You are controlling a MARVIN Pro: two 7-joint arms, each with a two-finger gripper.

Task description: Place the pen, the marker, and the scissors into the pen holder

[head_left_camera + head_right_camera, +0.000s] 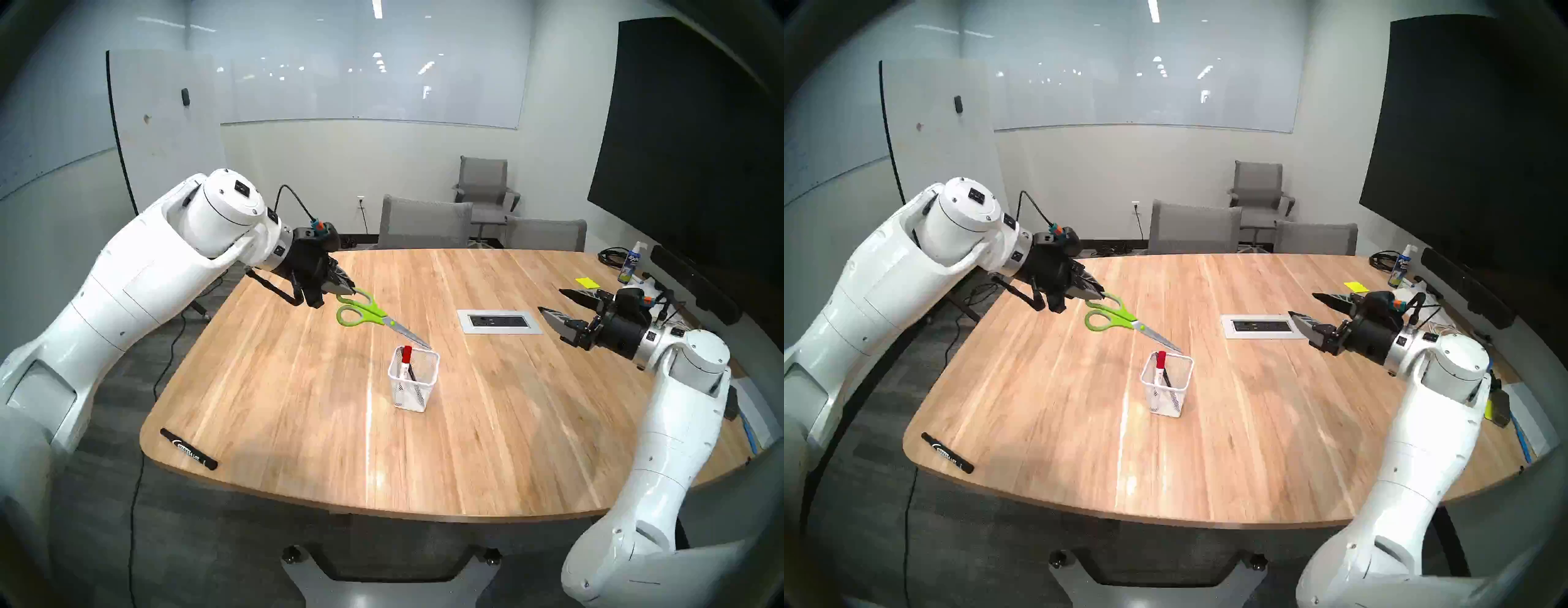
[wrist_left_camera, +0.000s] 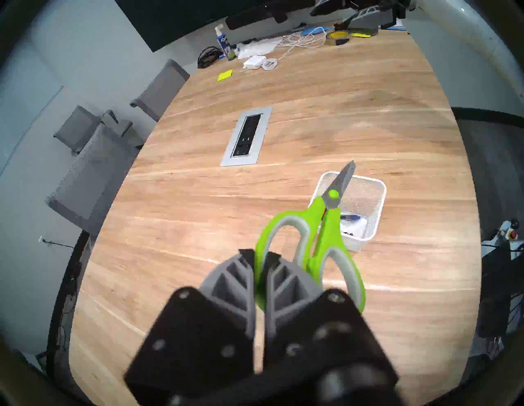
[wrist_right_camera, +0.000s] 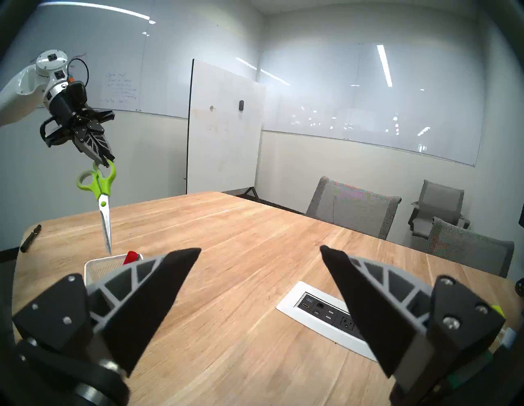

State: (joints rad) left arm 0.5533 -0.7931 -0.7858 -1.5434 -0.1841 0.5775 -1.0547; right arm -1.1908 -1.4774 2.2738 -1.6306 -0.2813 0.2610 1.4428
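Left gripper [image 1: 348, 291]: jaws clamped on one scissors [image 1: 373, 316] handle loop.
Scissors axis: blades slant down, tip above pen holder [image 1: 413, 378] rim.
Right gripper [image 1: 550, 305]: jaws wide, empty, well apart.
Surface [image 1: 488, 403]: bare around holder.

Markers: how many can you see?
2. A white marker with red cap stands in the pen holder; a black marker lies at the table's near left corner. Others could be hidden.

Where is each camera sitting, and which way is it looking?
Head cameras: up high, looking down at the table, both arms showing.
Left wrist: behind the left end effector, shut on the scissors, aimed at the pen holder.
Right wrist: behind the open right end effector, looking level across the table.
All share the scissors and holder.
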